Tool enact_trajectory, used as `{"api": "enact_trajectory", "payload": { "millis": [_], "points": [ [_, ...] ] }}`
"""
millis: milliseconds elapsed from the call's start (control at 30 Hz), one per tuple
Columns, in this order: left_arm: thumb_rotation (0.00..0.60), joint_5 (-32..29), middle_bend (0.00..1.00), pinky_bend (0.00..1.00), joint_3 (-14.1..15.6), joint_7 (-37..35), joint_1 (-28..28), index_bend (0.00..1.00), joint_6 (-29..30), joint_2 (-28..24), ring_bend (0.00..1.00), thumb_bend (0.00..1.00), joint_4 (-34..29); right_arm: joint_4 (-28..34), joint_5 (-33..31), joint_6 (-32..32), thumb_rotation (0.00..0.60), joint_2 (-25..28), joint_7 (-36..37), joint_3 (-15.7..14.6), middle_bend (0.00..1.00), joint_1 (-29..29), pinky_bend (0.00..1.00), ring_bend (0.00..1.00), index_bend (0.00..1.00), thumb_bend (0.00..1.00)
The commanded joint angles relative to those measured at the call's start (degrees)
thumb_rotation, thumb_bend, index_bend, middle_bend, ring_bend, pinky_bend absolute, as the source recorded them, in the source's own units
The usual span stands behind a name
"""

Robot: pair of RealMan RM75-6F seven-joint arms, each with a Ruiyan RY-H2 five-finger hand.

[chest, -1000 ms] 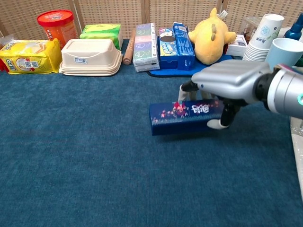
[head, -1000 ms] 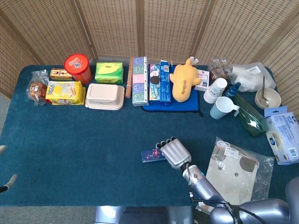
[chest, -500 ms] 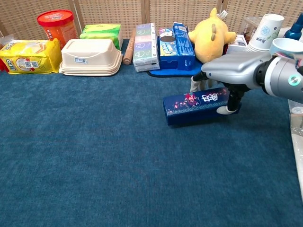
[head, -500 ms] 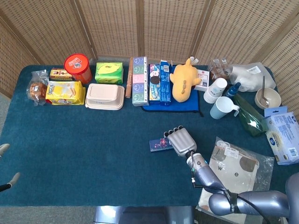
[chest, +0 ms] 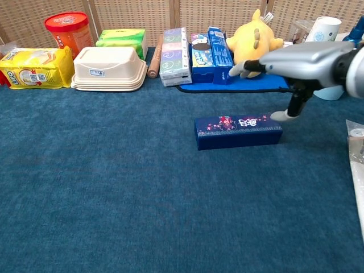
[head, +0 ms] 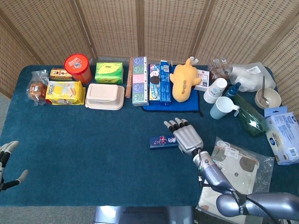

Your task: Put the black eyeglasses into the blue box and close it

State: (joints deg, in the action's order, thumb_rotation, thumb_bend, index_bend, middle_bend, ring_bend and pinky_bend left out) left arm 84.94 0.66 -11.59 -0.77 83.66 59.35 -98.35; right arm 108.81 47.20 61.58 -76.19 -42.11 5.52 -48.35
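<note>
We note the blue box (chest: 238,130) lying flat and shut on the desk (head: 84,140), lengthwise across the open middle, just in front of the back row of goods. We judge that placing deliberate: bare cloth lies on all sides of it, so nothing crowds the lid or an approach from above. The right hand (head: 187,136) hovers over the box's right end; in the chest view its fingers (chest: 244,68) stretch out flat and spread past the box toward the back row, with the thumb hanging down just beside the right end. We cannot tell if the thumb tip touches the box. The hand holds nothing and reads as released. The left hand (head: 6,161) shows only at the left edge of the head view, off the desk, fingers apart and empty. We find no black eyeglasses in either view; with the box closed, we judge they may already be inside, but the pictures cannot confirm it. Along the back stand a red tub (head: 77,66), a green pack (head: 109,72), a cream lunchbox (head: 105,96) and a yellow plush (head: 184,79), all well apart from the box. A clear bag (head: 238,168) lies near the right arm. Judged from the shut lid, the closing step looks done or nearly so.
</note>
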Motion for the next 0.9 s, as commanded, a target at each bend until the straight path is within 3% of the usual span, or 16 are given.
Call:
{"api": "enact_trajectory", "payload": {
  "millis": [33,233,467,900],
  "points": [
    [0.585,-0.98,0.09,0.00,-0.22,1.49,0.24,0.06,-0.52,0.05,0.07,0.28,-1.13,2.68,4.45,3.61,0.600,3.01,3.39,-1.25,0.12,3.38,0.16,0.08,0.00,0.31],
    [0.585,-3.13,0.09,0.00,-0.24,4.26,0.36,0.08,-1.63,-0.54,0.06,0.28,-3.32,5.21,11.54,11.12,0.600,6.27,7.93,-4.03,0.15,10.01,0.16,0.09,0.04,0.30],
    [0.590,-8.34,0.10,0.00,-0.47,9.78,2.31,0.10,-6.62,-0.38,0.05,0.28,-6.47,4.11,19.08,23.41,0.600,7.22,9.77,-10.03,0.18,21.14,0.16,0.11,0.10,0.31],
    [0.586,-12.09,0.10,0.00,-0.45,21.27,2.98,0.11,-5.80,1.10,0.05,0.28,-9.94,-0.51,25.09,34.96,0.600,7.11,14.27,-13.43,0.21,34.89,0.16,0.12,0.18,0.30]
  ]
}}
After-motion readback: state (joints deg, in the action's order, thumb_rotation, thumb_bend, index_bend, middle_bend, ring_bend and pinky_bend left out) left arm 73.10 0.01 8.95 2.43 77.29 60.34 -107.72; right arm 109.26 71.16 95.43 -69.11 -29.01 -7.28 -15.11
